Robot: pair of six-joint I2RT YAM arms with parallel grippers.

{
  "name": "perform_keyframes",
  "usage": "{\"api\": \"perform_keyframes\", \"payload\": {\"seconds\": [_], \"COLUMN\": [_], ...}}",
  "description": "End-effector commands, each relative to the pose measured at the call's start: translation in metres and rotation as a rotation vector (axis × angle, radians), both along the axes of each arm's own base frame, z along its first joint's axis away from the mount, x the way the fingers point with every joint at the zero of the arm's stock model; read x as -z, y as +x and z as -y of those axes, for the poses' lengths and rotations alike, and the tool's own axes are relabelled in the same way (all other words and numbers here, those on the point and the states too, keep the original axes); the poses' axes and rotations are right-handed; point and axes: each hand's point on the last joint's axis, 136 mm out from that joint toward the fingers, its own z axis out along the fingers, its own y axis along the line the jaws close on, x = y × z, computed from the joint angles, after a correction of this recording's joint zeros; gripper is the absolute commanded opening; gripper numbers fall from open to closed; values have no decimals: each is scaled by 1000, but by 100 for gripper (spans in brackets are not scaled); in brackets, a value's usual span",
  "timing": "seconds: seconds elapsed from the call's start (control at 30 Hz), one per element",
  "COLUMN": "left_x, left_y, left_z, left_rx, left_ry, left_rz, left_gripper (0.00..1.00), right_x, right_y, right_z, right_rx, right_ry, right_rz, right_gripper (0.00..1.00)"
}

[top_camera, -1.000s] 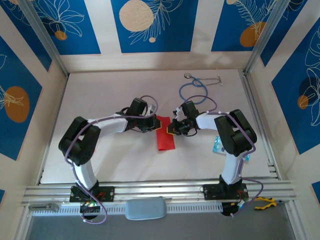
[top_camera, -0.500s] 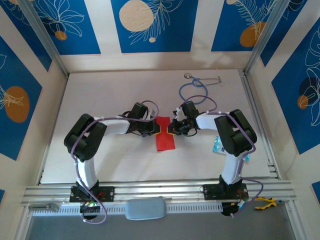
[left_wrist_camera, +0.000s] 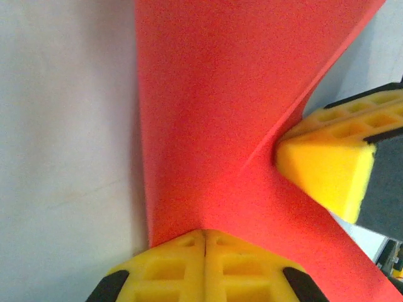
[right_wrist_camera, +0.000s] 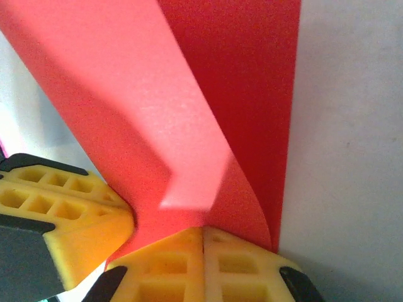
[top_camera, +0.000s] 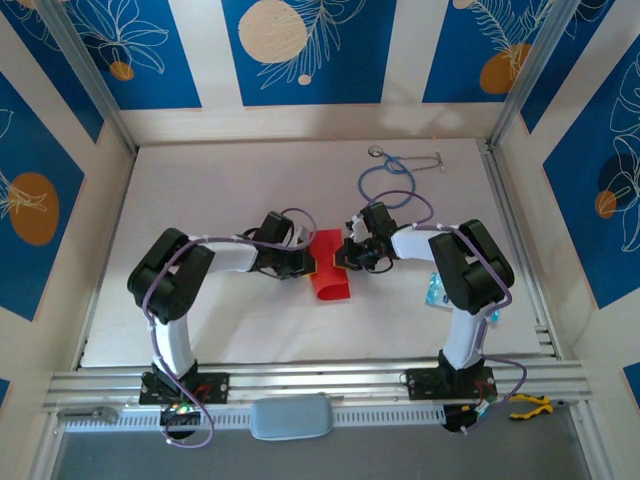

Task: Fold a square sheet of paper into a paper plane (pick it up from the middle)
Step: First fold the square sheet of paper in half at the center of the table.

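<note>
1. Over the last second the left arm has drawn its elbow in. The left gripper point(top_camera: 305, 262) has moved down with the thin, bright red matte sheet of paper point(top_camera: 330, 270), whose near end no longer lies flat but bulges into a rounded curl.
2. The left gripper's yellow ribbed fingers point(left_wrist_camera: 167, 267) are pressed together on the sheet's left edge, clamping it.
3. The right gripper point(top_camera: 344, 254) has its yellow fingers point(right_wrist_camera: 242, 264) closed on the opposite edge, and a flap of paper curls over just beside them.
4. The sheet looks already folded into a narrow strip. It sits near the middle of the white table point(top_camera: 200, 200), lifted between the two grippers and well apart from the blue stethoscope point(top_camera: 385, 180) at the far side.
5. The step in hand seems to be a mid-sequence fold. No pointed dart shape or wings show yet, so much of the task remains.
6. The next move probably calls for both grippers to travel together so the thin paper neither tears nor slips. They would then lay the raised flap over with its edges matched and press the crease flat.
</note>
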Motion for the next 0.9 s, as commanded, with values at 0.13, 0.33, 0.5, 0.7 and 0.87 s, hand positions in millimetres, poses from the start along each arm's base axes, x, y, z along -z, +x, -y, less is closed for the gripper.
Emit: {"api": "perform_keyframes", "payload": {"seconds": [0.13, 0.33, 0.5, 0.7, 0.87], "left_x": [-35, -19, 6, 35, 29], "left_y": [-3, -12, -22, -40, -41], "left_z": [14, 21, 9, -12, -12], "left_rx": [-24, -29, -43, -46, -37], "left_ry": [-82, -67, -9, 65, 55], "left_rz": [-60, -109, -135, -153, -137], "left_gripper": [0, 0, 0, 0, 0], "right_x": [30, 30, 31, 34, 33], "right_y": [-24, -26, -28, -30, -29], "right_z": [25, 26, 27, 29, 30], "right_rx": [37, 40, 39, 47, 51], "right_ry": [-143, -139, -139, -135, -136], "right_rz": [-92, -89, -94, -98, -95], "right_gripper": [0, 0, 0, 0, 0]}}
